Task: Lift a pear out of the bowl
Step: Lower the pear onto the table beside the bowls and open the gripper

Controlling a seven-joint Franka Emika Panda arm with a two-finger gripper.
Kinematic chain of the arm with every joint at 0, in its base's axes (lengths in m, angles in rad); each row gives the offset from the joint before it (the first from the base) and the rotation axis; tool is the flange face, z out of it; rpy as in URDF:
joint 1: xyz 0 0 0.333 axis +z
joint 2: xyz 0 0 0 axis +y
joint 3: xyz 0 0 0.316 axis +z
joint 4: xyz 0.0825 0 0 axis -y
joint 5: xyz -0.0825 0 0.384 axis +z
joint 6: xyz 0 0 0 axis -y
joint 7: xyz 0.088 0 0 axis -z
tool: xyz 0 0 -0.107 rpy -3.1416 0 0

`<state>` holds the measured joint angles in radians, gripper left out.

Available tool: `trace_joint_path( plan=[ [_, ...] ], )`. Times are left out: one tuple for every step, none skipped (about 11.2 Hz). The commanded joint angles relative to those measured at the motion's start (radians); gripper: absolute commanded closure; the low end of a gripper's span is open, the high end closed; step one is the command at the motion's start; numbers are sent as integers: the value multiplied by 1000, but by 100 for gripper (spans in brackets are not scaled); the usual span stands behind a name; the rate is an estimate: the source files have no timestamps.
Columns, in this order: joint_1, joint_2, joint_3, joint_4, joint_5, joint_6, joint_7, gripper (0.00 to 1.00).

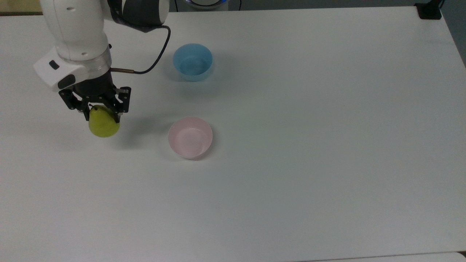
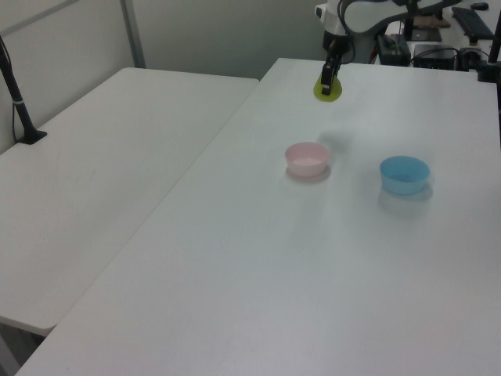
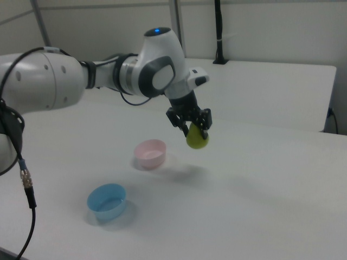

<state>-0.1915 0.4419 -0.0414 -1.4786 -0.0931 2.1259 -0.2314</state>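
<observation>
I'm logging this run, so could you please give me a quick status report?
Gripper shut on the pear, held above the table. Pink bowl empty, to the top view's right. Nothing in the way.

Two white tables (image 2: 258, 258) (image 2: 94, 172) side by side w/ plain pale wall (image 2: 219, 31) behind, even light.
</observation>
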Motion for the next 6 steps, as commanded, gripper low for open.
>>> trace_joint_path(
  plan=[
    [-20, 72, -2, 6, -2, 95, -25, 53],
    [-22, 93, -2, 3, -8, 121, -23, 53],
    [-22, 118, -2, 3, -10, 150, -22, 53],
    [-25, 141, -2, 3, -10, 185, -16, 53],
    [-29, 152, -2, 1, -10, 210, -14, 53],
    [-29, 172, -2, 1, -10, 227, -13, 50]
  ],
)
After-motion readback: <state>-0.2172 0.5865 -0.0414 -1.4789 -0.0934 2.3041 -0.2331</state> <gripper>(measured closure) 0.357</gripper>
